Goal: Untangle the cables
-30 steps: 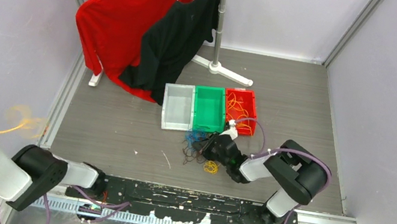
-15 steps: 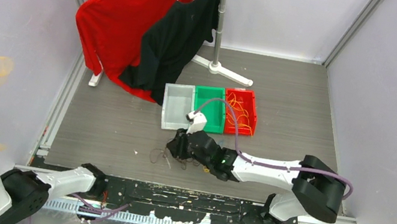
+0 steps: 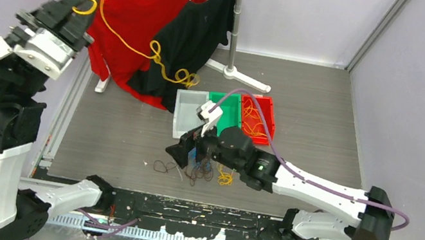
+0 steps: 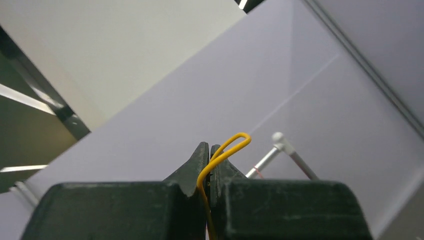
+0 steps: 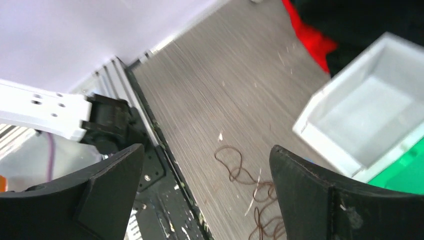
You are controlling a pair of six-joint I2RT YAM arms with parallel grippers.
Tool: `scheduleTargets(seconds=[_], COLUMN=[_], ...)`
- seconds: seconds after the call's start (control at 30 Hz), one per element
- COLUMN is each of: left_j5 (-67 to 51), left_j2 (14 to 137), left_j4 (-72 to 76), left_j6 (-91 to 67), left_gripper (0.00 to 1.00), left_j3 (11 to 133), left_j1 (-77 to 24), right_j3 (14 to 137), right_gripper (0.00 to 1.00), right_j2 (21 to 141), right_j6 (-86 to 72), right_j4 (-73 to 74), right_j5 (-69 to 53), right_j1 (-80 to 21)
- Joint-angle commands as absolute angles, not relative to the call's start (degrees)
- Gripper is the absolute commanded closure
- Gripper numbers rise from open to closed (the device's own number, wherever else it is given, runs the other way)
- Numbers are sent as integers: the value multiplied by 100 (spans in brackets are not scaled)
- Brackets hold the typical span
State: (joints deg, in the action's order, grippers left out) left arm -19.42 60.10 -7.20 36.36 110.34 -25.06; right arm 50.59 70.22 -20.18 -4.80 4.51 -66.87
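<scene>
- two grippers shown: left gripper point(image 4: 209, 150) held high, pinched shut on a long thin yellow cable point(image 3: 155, 50) that trails down past the red shirt point(image 3: 126, 17) and black shirt point(image 3: 188, 34).
- right gripper point(image 5: 205, 150) spread wide, low over dark brown looped cables point(image 5: 245, 175) on the grey surface point(image 3: 116, 136).

The table point(image 3: 117, 130) is being overlooked from high behind; walls point(image 4: 150, 100) are being faced upward from the left wrist; the grey bin point(image 3: 189, 116) is being shared, closely, from the right wrist.
</scene>
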Motion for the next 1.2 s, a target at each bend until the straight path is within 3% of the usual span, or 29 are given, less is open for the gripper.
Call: scheduleTargets(seconds=[0.0, 0.3, 0.57, 0.93, 1.1, 1.17], left_j5=[-2433, -2919, -2918, -2909, -2918, -2918], left_j2=[5598, 5462, 5368, 5239, 5234, 5232], left_j4=[-1025, -1248, -1307, -1445, -1476, -1497], left_j6=[2924, 1945, 1850, 1974, 1939, 1910], left_gripper=[100, 100, 100, 100, 100, 100], left_j3=[10417, 9878, 9695, 9716, 9762, 9788], left_j1=[-2522, -2520, -2523, -2522, -2522, -2522], right_j3=[5726, 6894, 7468, 7446, 7540, 7542], right_gripper=[0, 0, 1, 10, 34, 54], right_j2=[6551, 7090, 8067, 8734, 8788, 8787], right_j6=[-1291, -421, -1011, -2120, -1985, -1908], right_j4=[-723, -387, -933, -2144, -2013, -1985], right_j5=[71, 264, -1684, -2435, -1895, -1660], right_j1=[-6675, -6618, -6615, -6623, -6568, -6513])
